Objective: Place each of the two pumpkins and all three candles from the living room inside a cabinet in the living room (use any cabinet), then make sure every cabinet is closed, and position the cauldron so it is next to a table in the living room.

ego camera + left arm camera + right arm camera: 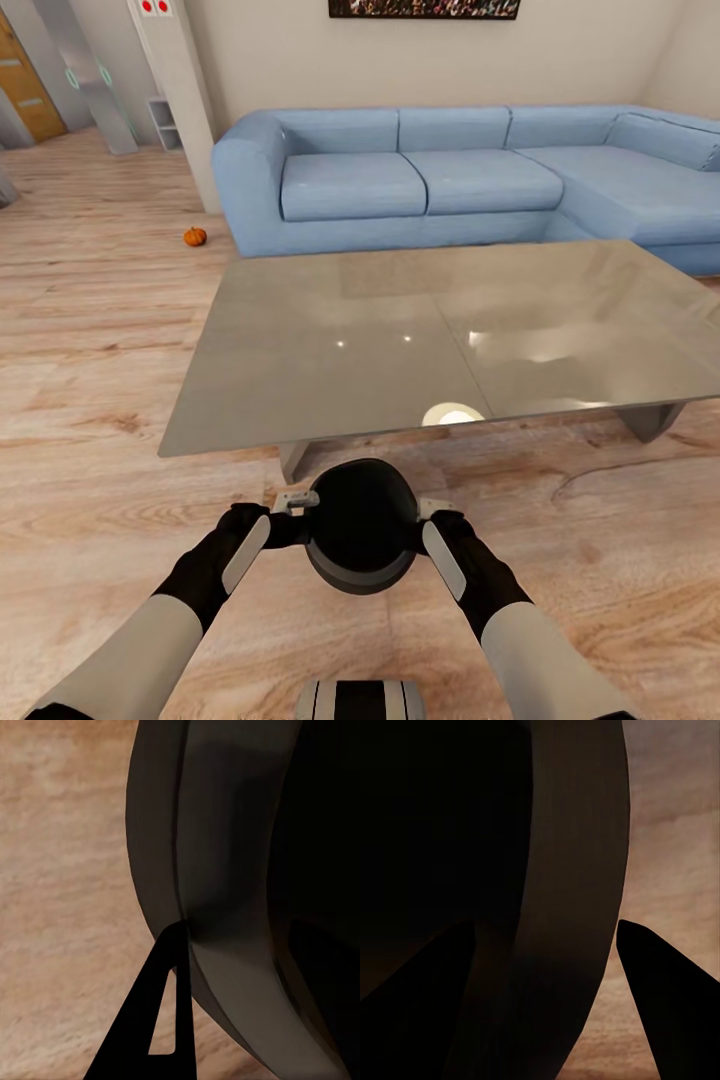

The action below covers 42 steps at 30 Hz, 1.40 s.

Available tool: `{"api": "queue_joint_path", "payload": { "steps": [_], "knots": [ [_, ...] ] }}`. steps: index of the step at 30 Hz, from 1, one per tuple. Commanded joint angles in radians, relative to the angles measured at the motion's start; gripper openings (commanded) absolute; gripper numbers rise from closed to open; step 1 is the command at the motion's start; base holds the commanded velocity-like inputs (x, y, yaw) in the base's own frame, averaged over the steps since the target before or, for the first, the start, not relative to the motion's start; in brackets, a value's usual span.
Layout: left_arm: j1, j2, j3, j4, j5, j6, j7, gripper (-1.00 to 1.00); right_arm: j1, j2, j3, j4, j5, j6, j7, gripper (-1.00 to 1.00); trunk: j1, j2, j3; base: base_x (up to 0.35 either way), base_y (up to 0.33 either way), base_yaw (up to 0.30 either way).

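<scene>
Cauldron (361, 530): round, black, bulging, mouth facing up toward camera (no long axis). Left gripper (297, 503), right gripper (432, 510) clamped on rim, near table (300, 350).

Blue sofa (470, 180), pale wood floor (90, 330)

A home living room: blue sectional sofa (450, 175), low glossy table (400, 340), wood floor (90, 330).

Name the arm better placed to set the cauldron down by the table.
Neither alone: both. The left pincer and right pincer grip opposite sides of the cauldron, which sits centred between them just short of the table edge. Lowering it likely needs both together.
</scene>
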Motion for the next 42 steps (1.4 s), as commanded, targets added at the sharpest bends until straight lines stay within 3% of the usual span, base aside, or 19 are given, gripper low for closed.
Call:
{"api": "queue_joint_path", "payload": {
  "steps": [1,10,11,16,17,42],
  "knots": [
    [0.001,0.000,-0.013,-0.001,0.036,0.002,0.000,-1.00,0.001,-0.001,0.074,0.012,-0.018,-0.007,0.037,-1.00,0.010,0.000,-0.001,0.000,0.000,0.000],
    [0.004,0.000,-0.013,-0.036,0.037,0.000,0.001,-1.00,0.000,-0.001,0.074,0.012,-0.018,-0.007,0.037,-1.00,0.010,0.000,-0.001,0.000,0.000,0.000],
    [0.004,0.000,-0.013,-0.037,0.037,-0.001,0.001,-1.00,0.000,-0.001,0.074,0.012,-0.018,-0.006,0.037,1.00,0.010,0.000,-0.001,0.000,0.000,0.000],
    [0.004,0.000,-0.013,-0.038,0.037,-0.002,0.001,-1.00,0.000,-0.002,0.073,0.013,-0.018,-0.006,0.037,1.00,0.010,0.000,-0.001,0.000,0.000,0.000],
    [0.005,0.000,-0.013,-0.038,0.037,-0.003,0.001,1.00,0.000,-0.002,0.073,0.013,-0.018,-0.005,0.037,1.00,0.010,0.000,-0.001,0.000,0.000,0.000],
    [0.005,0.000,-0.011,-0.040,0.038,0.001,0.001,1.00,0.000,-0.002,0.072,0.013,-0.018,-0.005,0.037,1.00,0.009,0.000,0.003,0.000,0.000,0.000]
  ]
}}
